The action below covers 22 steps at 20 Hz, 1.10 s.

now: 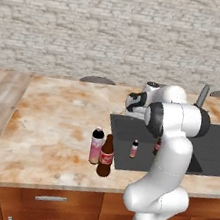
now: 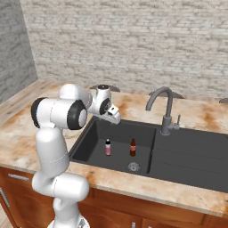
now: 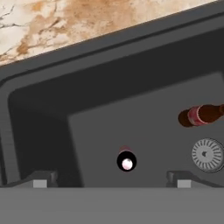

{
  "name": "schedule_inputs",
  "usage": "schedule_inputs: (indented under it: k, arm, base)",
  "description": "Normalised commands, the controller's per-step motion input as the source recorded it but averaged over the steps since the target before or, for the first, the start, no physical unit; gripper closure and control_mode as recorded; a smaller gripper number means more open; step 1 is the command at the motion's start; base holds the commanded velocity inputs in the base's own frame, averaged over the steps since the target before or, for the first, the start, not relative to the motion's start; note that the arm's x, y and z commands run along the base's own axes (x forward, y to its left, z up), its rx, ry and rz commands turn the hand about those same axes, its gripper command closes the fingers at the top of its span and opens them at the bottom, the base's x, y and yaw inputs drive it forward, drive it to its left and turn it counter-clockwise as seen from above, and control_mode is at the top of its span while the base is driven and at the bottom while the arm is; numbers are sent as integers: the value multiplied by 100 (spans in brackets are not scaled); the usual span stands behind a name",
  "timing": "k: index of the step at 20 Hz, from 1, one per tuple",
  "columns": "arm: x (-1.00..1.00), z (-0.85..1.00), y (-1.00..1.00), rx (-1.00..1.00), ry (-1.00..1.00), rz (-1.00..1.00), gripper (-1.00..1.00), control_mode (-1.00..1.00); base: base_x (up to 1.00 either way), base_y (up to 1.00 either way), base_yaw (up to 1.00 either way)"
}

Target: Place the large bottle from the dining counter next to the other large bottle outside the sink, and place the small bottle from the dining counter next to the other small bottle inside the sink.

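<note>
While the arm blocks much of the basin in the left base view, the large bottle stands upright on the bench, touching or just beside the other large bottle, outside the left rim of the sink. The small bottle stands inside the basin, with the end effector up above the sink's far left corner.

From the right base view, the small bottle and the other small bottle both stand upright on the sink floor, near each other, left of the faucet. The end effector hangs above them, nearer the pink one.

In the hand view, the small bottle appears cap-on, its long axis pointing straight up at the camera, between the two fingertips and just ahead of them. These stand wide apart with nothing held. The other small bottle lies off to the right, beside the drain. Both placements look done; the coming move is likely a plain lift away.
</note>
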Motion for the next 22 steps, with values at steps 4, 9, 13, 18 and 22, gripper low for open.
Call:
schedule_inputs:
  k: [4, 9, 13, 18, 22]
  arm:
    - [-2, 57, 0, 0, 1, 0, -100, -100]
    - [-8, 62, 0, 0, 0, 1, -100, -100]
    - [-29, 67, 0, 1, -1, 6, -100, -100]
    - [-52, 63, 0, 2, -8, 8, -100, -100]
    - [-72, 53, 0, 0, -10, 11, -100, -100]
  base:
    - [0, 0, 0]
    - [0, 0, 0]
    - [0, 0, 0]
    - [0, 0, 0]
    - [0, 0, 0]
